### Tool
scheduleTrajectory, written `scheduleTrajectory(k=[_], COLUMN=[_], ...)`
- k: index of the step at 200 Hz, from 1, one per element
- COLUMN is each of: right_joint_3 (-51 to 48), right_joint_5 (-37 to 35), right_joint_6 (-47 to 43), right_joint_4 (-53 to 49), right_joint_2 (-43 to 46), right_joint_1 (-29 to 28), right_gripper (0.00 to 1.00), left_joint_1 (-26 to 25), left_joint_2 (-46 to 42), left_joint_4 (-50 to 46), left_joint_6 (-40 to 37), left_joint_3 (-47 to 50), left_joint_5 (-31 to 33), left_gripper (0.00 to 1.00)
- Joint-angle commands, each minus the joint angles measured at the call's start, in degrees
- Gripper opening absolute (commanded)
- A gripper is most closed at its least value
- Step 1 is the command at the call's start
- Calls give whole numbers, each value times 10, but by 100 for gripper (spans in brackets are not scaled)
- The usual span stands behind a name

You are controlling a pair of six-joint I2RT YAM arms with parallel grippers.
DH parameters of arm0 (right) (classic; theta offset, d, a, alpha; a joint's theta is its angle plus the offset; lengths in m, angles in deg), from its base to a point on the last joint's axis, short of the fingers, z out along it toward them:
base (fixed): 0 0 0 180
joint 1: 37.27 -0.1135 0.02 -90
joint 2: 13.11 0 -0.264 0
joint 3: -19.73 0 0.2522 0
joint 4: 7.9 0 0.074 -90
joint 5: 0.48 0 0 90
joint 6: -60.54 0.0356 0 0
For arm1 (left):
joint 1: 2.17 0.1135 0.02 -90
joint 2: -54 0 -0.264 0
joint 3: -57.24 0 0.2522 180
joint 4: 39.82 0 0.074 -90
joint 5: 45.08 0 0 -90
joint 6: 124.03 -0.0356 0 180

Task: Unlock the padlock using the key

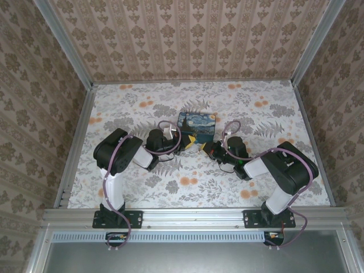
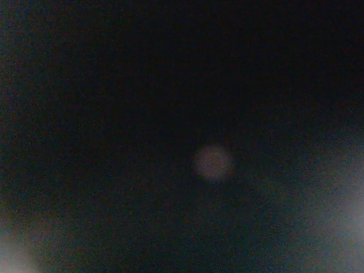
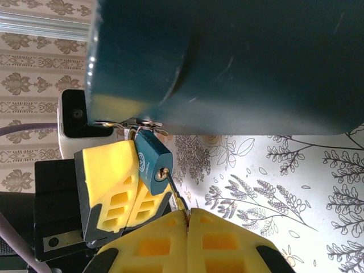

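Note:
The small teal padlock (image 3: 151, 161) hangs from a metal hasp (image 3: 132, 121) on the underside edge of the starry-night box (image 1: 197, 126). A thin key (image 3: 177, 193) sits in its keyhole, and my right gripper (image 3: 187, 212) is shut on the key's head just below the lock. Yellow fingers (image 3: 108, 179) of my left gripper (image 1: 183, 146) press together round the far side of the padlock. From above, my right gripper (image 1: 203, 148) meets the left one at the box's near edge. The left wrist view is dark and blurred.
The box (image 3: 239, 62) looms large just above the padlock. The floral tabletop (image 1: 187, 182) spreads all round, with patterned walls and aluminium rails (image 1: 79, 136) at its sides. Purple cables (image 1: 170, 132) loop over both wrists.

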Motion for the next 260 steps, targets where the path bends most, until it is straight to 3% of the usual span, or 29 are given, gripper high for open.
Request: scheduleTrajectory(k=[1, 124, 260], right_joint_3=[16, 20, 30], right_joint_5=[3, 5, 25], right_joint_6=[-8, -4, 44], right_joint_4=[-3, -3, 74], right_joint_2=[3, 6, -32], right_joint_1=[4, 7, 28], right_gripper=[0, 0, 0], left_joint_1=[-2, -9, -52], left_joint_2=[2, 5, 2], left_joint_4=[20, 20, 23], left_joint_6=[-17, -21, 30], left_joint_3=[5, 8, -14], left_joint_5=[-14, -7, 27], left_gripper=[0, 0, 0])
